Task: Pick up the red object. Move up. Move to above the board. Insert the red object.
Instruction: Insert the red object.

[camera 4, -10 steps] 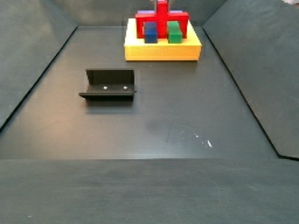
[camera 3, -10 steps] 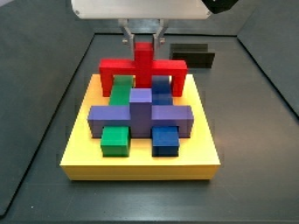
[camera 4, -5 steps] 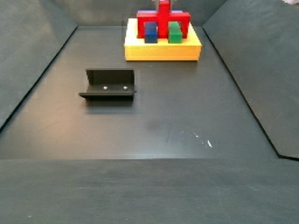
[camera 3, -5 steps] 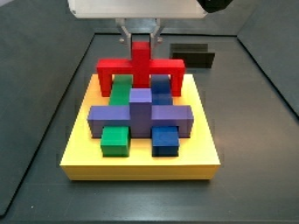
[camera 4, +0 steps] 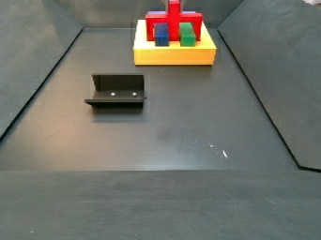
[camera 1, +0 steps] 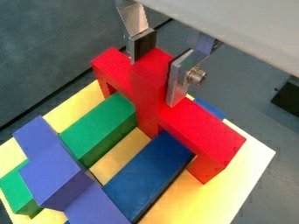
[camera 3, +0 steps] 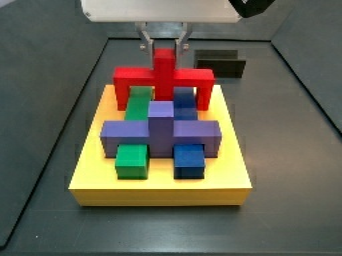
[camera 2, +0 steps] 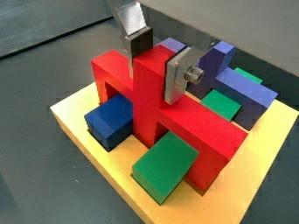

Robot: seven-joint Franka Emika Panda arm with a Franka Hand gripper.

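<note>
The red object (camera 3: 163, 80) stands upright at the far end of the yellow board (camera 3: 160, 186). Its crossbar spans a long green block (camera 1: 100, 131) and a long blue block (camera 1: 158, 171). Its two legs reach down to the board's face outside them. My gripper (camera 1: 160, 63) comes from above and is shut on the red central post, a pad flat on each side, as both wrist views show (camera 2: 158, 66). A purple piece (camera 3: 160, 130) lies across the board's middle. Whether the legs sit in slots is hidden.
The near ends of the long green block (camera 3: 131, 158) and the long blue block (camera 3: 190, 160) sit near the board's front edge. The dark fixture (camera 4: 115, 91) stands on the grey floor well away from the board (camera 4: 175, 56). Sloping grey walls enclose the floor.
</note>
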